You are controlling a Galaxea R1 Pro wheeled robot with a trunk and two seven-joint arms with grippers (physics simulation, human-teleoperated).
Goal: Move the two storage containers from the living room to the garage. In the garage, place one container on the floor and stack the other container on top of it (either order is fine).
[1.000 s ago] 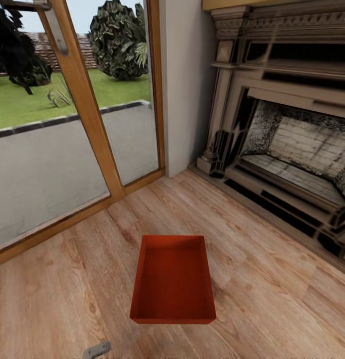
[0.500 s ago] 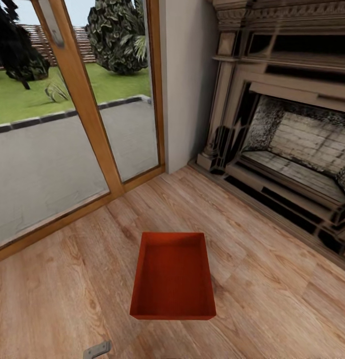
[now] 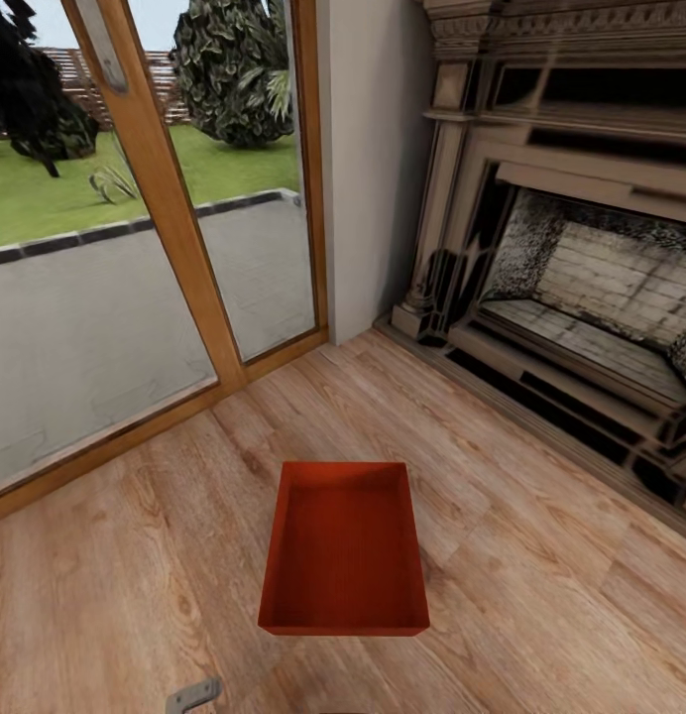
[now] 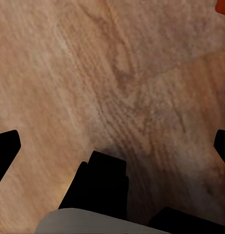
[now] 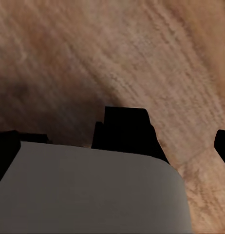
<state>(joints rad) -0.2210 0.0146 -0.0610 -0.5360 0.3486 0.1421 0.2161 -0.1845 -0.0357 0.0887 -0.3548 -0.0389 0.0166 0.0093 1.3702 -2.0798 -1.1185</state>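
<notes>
storage container [image 3: 344,548] (unlabelled), wood floor [image 3: 541,585]

Head downward; wrists close over floor [image 4: 141,73]

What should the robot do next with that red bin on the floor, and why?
Probably lower both arms toward the bin to grasp it. It sits empty on the wood floor right ahead, by the fireplace. Both wrist views look down at bare planks, the left gripper open, holding nothing.
</notes>
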